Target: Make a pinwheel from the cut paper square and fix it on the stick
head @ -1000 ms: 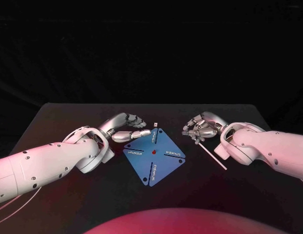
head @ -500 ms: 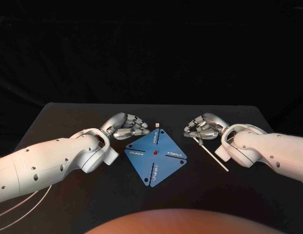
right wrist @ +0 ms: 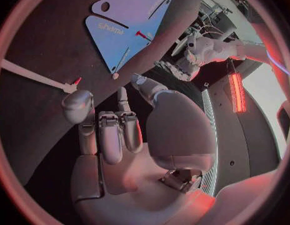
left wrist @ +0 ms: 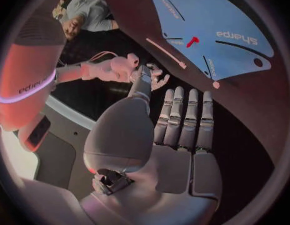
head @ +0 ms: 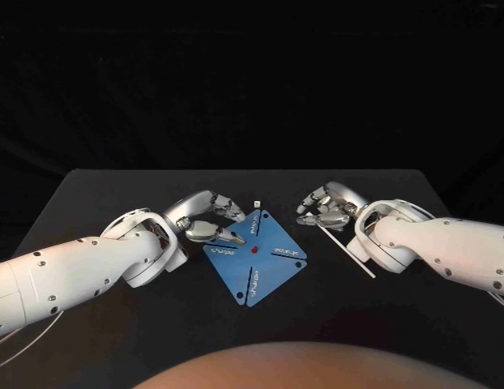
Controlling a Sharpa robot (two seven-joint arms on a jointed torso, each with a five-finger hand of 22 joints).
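Blue paper square (head: pixel 256 258) lies flat on the black table (head: pixel 112 194), set corner-on between the two hands. Dark slits run in toward a red mark (head: pixel 256 252) at its centre. A small pale piece (head: pixel 256 204) sits just beside the far corner.

The thin pale stick (head: pixel 348 253) lies on the table just to the right of the paper, apart from it. In the right wrist view its far end is red-tipped.

Left hand (head: pixel 209 221) is at the paper's upper left edge. Its wrist view shows the fingers (left wrist: pixel 182 115) straight and side by side, grasping nothing. Whether a fingertip touches the paper cannot be told.

Right hand (head: pixel 326 209) is at the stick's far end with its fingers curled in and nothing in them. Contact with the stick cannot be confirmed.
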